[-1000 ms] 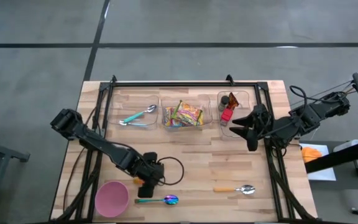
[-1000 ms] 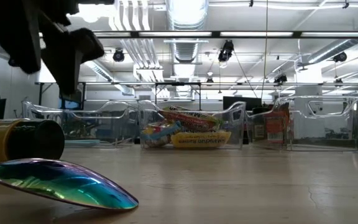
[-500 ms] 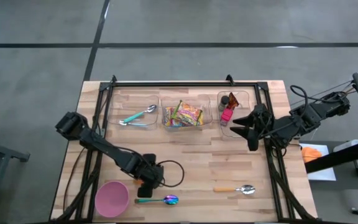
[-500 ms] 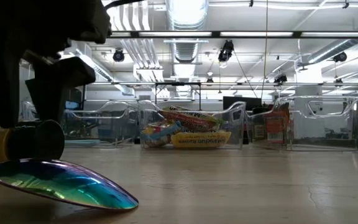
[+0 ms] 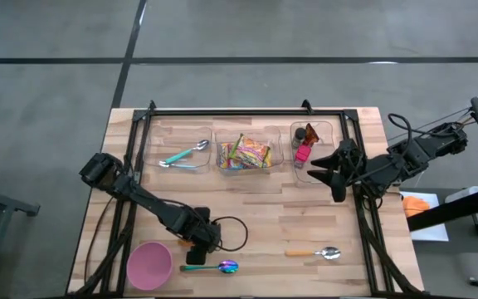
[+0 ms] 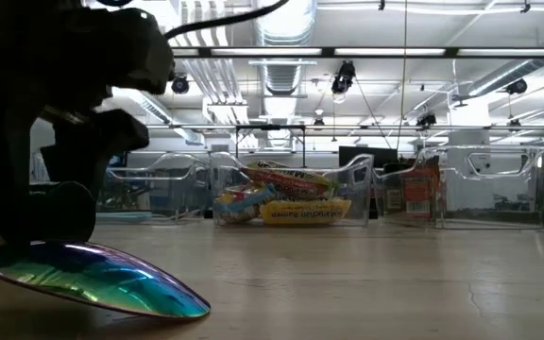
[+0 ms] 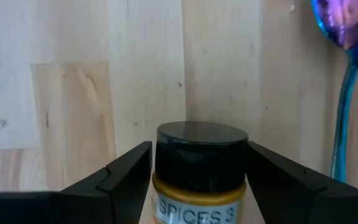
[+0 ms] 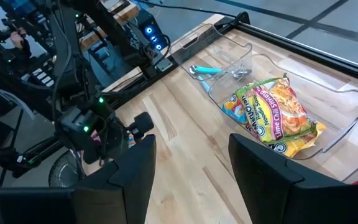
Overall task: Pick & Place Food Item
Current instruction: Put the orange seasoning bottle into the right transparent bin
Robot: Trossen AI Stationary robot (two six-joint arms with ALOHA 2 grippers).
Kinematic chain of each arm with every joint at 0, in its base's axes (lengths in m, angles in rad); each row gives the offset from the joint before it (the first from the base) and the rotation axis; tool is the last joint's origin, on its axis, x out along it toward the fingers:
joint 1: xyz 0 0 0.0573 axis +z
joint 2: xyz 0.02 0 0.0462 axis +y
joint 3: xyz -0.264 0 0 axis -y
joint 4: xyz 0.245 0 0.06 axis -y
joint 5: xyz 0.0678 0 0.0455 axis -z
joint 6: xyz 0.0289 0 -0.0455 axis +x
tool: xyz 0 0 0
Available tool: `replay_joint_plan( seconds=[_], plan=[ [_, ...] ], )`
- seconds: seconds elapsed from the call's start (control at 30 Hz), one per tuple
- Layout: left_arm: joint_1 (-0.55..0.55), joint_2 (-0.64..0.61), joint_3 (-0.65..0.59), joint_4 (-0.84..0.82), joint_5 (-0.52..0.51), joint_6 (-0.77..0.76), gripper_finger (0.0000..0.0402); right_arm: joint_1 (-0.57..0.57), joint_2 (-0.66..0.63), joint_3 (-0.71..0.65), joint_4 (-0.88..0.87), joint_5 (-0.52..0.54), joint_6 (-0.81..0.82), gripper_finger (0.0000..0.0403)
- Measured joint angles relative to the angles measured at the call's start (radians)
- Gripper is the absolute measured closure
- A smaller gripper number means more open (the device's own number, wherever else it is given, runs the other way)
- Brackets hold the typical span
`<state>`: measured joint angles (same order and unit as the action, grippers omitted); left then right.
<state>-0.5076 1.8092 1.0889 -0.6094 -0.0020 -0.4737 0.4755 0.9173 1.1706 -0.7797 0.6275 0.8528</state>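
A spice jar [image 7: 199, 171] with a black lid and a yellow label lies on its side on the wooden table [image 5: 264, 212], near the front left. My left gripper [image 5: 199, 243] points steeply down over it, open. Its two fingers [image 7: 126, 171] stand on either side of the jar's lid end. In the low view the gripper [image 6: 55, 189] hides most of the jar. My right gripper [image 8: 191, 168] hangs open and holds nothing, high over the table's right side [image 5: 332, 176]. My left gripper comes from above and slants down, with one finger on each side of the jar's black lid [image 7: 201, 149]. The jar lies on the table. The fingers stand very close to the lid, but I cannot tell whether they touch it.
Three clear bins stand at the far side, with teal spoons [image 5: 185, 155], noodle packets [image 5: 246, 154] and small jars [image 5: 307, 143]. A pink bowl [image 5: 149, 264] and an iridescent spoon [image 5: 214, 267] lie close to the jar. A wooden-handled spoon [image 5: 315, 252] lies front right.
My left gripper has come down over the spice jar and tipped a little steeper. Its fingers now stand on either side of the jar instead of above it. The jar has not moved.
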Motion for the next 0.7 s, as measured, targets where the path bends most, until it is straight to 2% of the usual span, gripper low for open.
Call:
replay_joint_plan(
  seconds=[0.3, 0.47, 0.7],
  plan=[
    [0.000, 0.055, 0.002, -0.001, 0.017, 0.048, 0.0144, 0.000, -0.003, 0.000, 0.000, -0.001, -0.002, 0.0202],
    [0.006, 0.055, 0.003, -0.002, 0.017, 0.050, 0.0188, 0.000, -0.008, 0.000, 0.000, -0.002, -0.008, 0.0202],
    [0.018, 0.045, 0.002, 0.000, 0.022, 0.031, 0.0190, 0.000, -0.008, 0.000, 0.000, -0.002, -0.014, 0.0202]
  ],
)
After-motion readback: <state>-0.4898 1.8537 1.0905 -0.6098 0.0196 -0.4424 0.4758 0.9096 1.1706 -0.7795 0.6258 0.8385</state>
